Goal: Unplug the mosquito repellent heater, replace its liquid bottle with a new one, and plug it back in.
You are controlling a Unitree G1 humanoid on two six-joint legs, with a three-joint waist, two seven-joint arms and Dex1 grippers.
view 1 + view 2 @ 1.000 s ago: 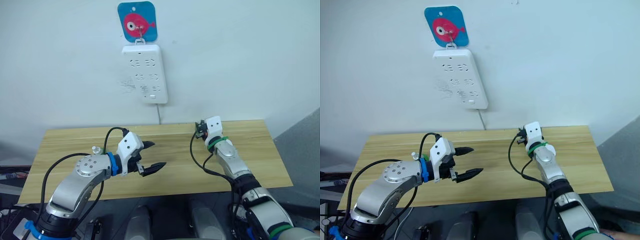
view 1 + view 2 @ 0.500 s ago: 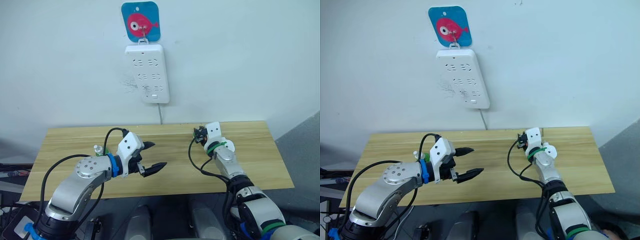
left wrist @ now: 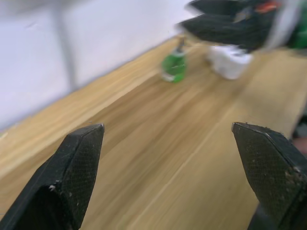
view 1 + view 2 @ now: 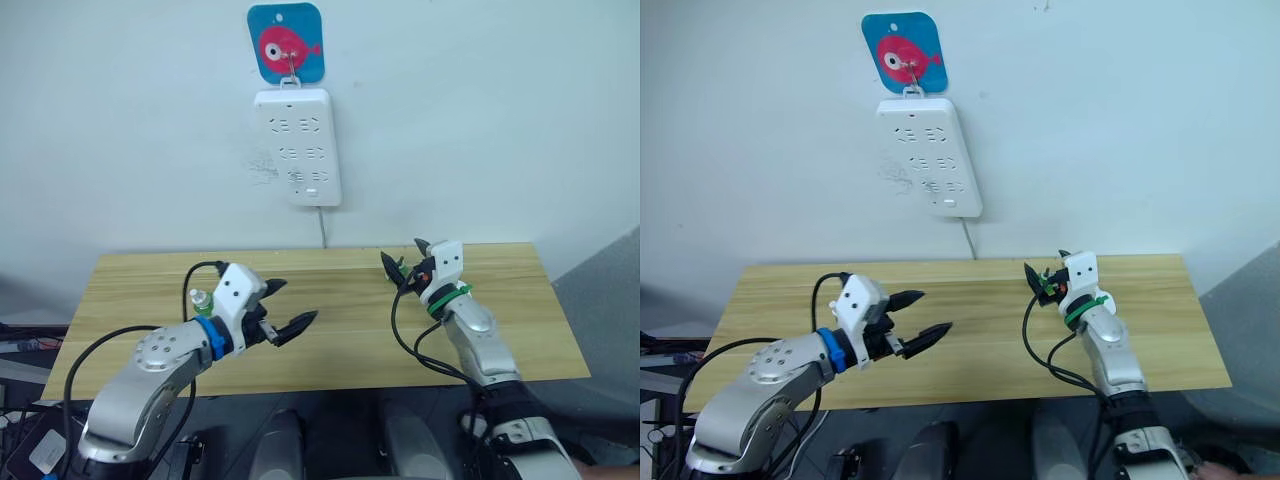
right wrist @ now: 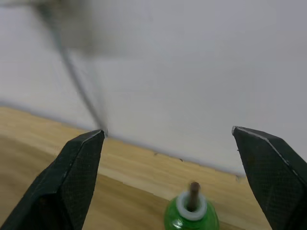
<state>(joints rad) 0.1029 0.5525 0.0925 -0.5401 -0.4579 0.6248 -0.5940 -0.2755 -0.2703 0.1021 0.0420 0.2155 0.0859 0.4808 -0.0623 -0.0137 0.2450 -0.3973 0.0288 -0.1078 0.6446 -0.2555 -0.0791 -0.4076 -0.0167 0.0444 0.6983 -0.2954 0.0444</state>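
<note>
— Where was everything on the wooden table [image 4: 520, 330], below the wall's power strip [image 4: 298, 145]?

— Left gripper [image 4: 298, 300] hung spread and empty at 8 o'clock; right gripper [image 4: 402, 252], likewise parted, at 2 o'clock, over the unplugged mosquito repellent heater [image 3: 230, 61] and a green bottle [image 3: 173, 66] beside it.

— Handling?

— Likely light, hard and slick; pinch its body's sides, clear of the prongs.

head stereo pair: high, facing forward-down at table [image 4: 330, 345] and wall strip [image 4: 298, 146] | left wrist: low over tabletop, facing green bottle [image 3: 174, 65] | right wrist: close above same bottle, facing wall
</note>
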